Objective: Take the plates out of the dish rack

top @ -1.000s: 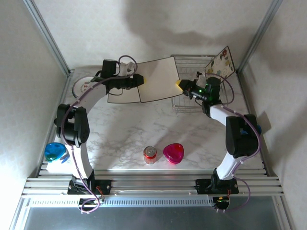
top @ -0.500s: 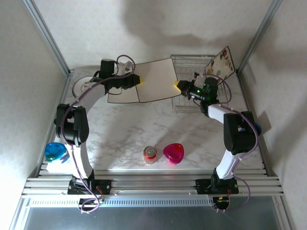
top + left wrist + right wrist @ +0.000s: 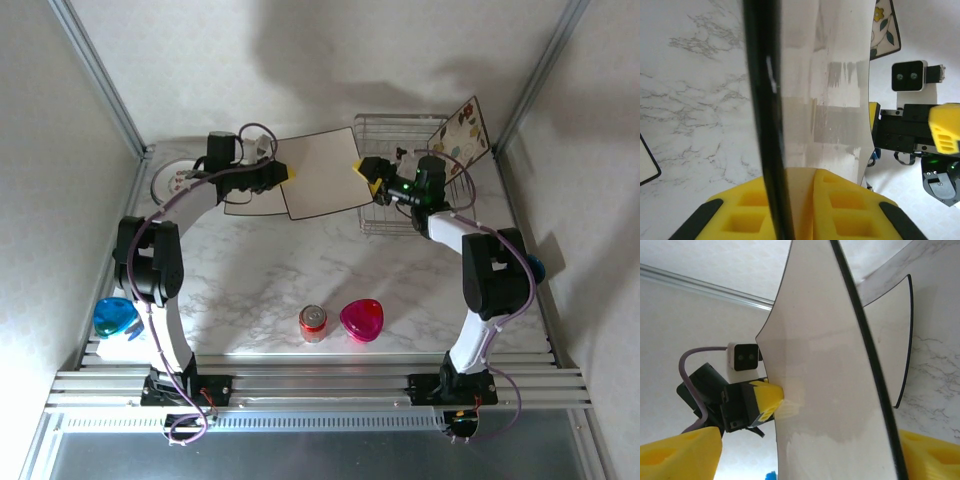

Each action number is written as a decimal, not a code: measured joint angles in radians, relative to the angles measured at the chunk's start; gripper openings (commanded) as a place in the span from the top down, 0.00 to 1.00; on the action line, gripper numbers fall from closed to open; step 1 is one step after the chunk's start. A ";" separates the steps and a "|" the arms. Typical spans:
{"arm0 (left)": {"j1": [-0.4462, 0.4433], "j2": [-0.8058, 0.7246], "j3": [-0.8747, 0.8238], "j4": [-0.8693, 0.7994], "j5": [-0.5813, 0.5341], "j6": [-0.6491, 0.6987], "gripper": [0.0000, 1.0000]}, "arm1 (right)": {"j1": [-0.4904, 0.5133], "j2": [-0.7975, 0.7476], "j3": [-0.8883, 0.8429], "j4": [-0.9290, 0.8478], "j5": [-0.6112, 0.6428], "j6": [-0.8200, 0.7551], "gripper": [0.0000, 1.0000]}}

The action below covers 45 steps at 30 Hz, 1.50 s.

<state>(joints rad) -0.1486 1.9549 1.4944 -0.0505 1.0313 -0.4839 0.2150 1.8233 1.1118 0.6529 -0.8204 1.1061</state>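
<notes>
Since a second ago the right jaws have sprung apart off the right edge of the large square cream plate with a thin dark rim (image 3: pixel 322 172), the left jaws have closed onto its left edge, and the plate has drifted a little to the left. It hangs above the white marbled table (image 3: pixel 260 270), spanning the gap between the two sets of jaws. The left jaws are clamped on it, yellow pads (image 3: pixel 750 210) against either face. The right jaws stand wide, a yellow finger (image 3: pixel 680 455) on each side of the rim, not closed on it. Just below the left jaws a second square cream plate (image 3: pixel 250 205) lies flat on the table. Right behind the right jaws sits the silver wire dish rack (image 3: pixel 395 128), and beyond them to the right a floral square plate (image 3: pixel 463 127) stands propped at the rack's corner
</notes>
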 measured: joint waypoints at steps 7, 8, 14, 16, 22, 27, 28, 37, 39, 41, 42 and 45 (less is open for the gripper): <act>0.001 -0.020 -0.024 0.032 -0.011 -0.025 1.00 | 0.005 0.000 0.058 -0.138 0.010 -0.080 0.01; 0.002 -0.024 -0.025 0.032 -0.013 -0.026 1.00 | 0.005 0.000 0.068 -0.160 0.011 -0.097 0.01; 0.020 -0.045 -0.049 0.055 -0.038 -0.033 1.00 | -0.023 0.000 0.150 -0.313 0.028 -0.203 0.01; 0.027 -0.047 -0.058 0.055 -0.048 -0.037 1.00 | -0.031 0.000 0.191 -0.383 0.046 -0.251 0.01; 0.042 -0.055 -0.074 0.069 -0.064 -0.057 1.00 | -0.045 -0.002 0.351 -0.679 0.154 -0.446 0.01; 0.048 -0.088 -0.111 0.121 -0.089 -0.101 1.00 | -0.045 -0.004 0.467 -0.928 0.268 -0.591 0.01; 0.049 -0.097 -0.122 0.138 -0.099 -0.113 1.00 | -0.045 -0.004 0.500 -0.993 0.305 -0.626 0.01; 0.061 -0.208 -0.312 0.377 -0.343 -0.286 1.00 | -0.047 0.042 0.909 -1.498 0.691 -0.890 0.01; 0.061 -0.222 -0.361 0.448 -0.403 -0.338 1.00 | -0.047 0.066 0.977 -1.588 0.766 -0.933 0.01; 0.061 -0.229 -0.412 0.524 -0.468 -0.394 1.00 | -0.047 0.095 1.032 -1.668 0.827 -0.968 0.01; 0.059 -0.230 -0.431 0.553 -0.495 -0.416 1.00 | -0.047 0.106 1.048 -1.697 0.848 -0.982 0.01; 0.048 -0.233 -0.500 0.638 -0.605 -0.487 1.00 | -0.047 0.126 1.069 -1.765 0.880 -1.015 0.01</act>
<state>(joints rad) -0.1001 1.7214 0.9947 0.5873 0.4259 -0.9707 0.1677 1.9488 2.1803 -1.1122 0.0597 0.0906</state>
